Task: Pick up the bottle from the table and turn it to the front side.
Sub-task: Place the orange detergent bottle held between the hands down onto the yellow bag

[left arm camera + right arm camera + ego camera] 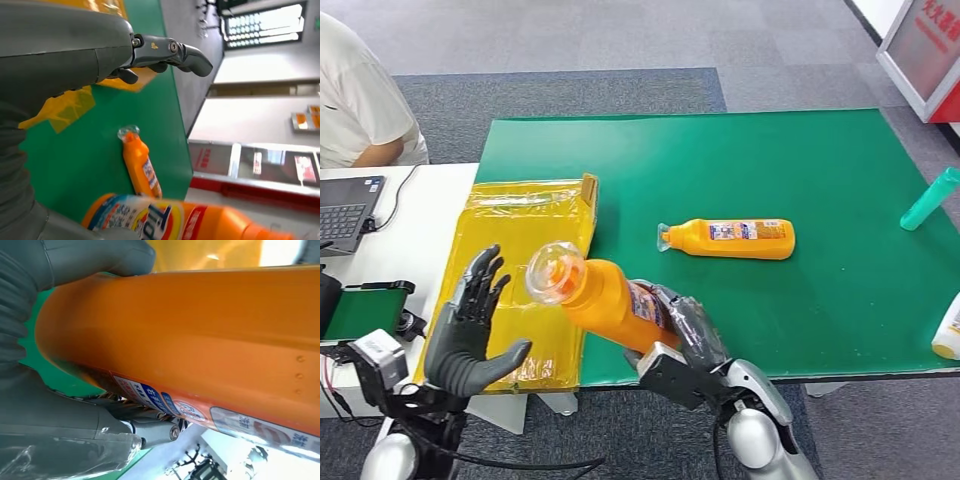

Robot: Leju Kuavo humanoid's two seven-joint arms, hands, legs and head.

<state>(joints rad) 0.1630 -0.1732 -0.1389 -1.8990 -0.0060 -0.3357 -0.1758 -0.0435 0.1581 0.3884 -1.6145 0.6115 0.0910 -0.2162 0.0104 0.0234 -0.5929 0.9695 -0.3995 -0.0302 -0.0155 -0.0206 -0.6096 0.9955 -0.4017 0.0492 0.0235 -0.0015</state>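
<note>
- Right hand [681,335]: fingers wrapped around the lower body of the orange detergent bottle [610,298], clamped on it, at the near edge of the bench [803,160].
- Held bottle: lifted off the bench, tilted, clear cap [555,272] pointing toward the robot's left and over the yellow plastic bag [524,225]. The right wrist view shows the plain orange side with a label strip along one edge.
- Left hand [469,325]: fingers spread apart, palm facing the bottle's cap end, holding nothing, just beside the cap without touching.
- Second orange bottle [731,238]: lying on its side on the green mat, label up, well apart from both hands.
- Teal bottle [930,199] at the far right edge; white bottle [948,330] partly cut off at the right.
- Laptop [346,208] on the white bench at left; a person [358,100] sits behind it.
</note>
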